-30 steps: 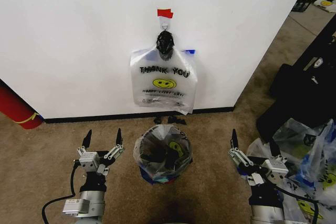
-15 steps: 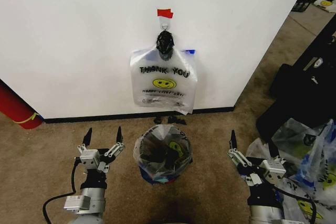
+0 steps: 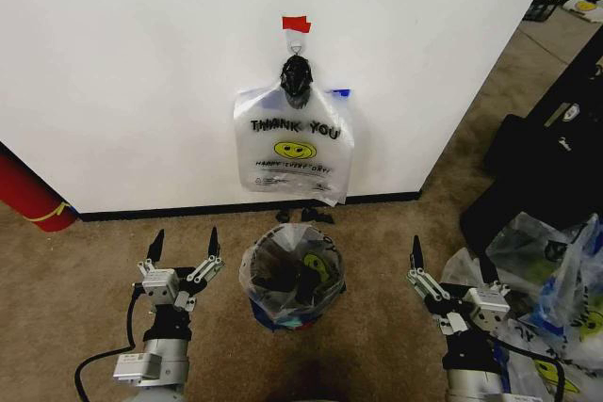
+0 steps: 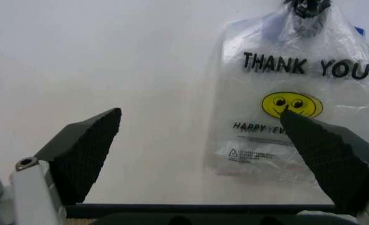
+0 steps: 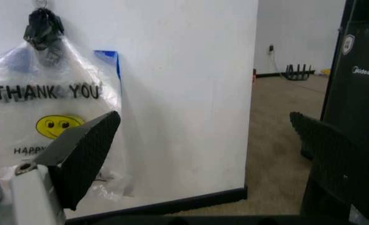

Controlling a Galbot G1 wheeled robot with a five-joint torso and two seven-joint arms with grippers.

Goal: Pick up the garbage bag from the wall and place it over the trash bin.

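The garbage bag [image 3: 316, 249], clear and crinkly with blue patches and a small yellow smiley, sits over the small black trash bin [image 3: 267, 306] on the carpet below the wall [image 3: 141, 63]. My left gripper [image 3: 185, 237] [image 4: 200, 112] hovers open left of the bin. My right gripper [image 3: 449, 253] [image 5: 203, 114] stands open to the bin's right. Both are empty and point at the wall. A flat clear bag reading "THANK YOU" [image 3: 294, 148] [image 4: 290, 93] [image 5: 47, 108] hangs from a metal hook [image 3: 296, 44] under red tape [image 3: 296, 23].
A big red cylinder [image 3: 28, 197] leans at the far left by the black baseboard [image 3: 188, 211]. Heaped clear bags [image 3: 556, 298] and black cases [image 3: 546, 157] crowd the right side. Small black bits [image 3: 306, 216] lie at the baseboard behind the bin.
My right gripper has barely moved. The left gripper has barely shifted. Both bags and the bin stay as they were.
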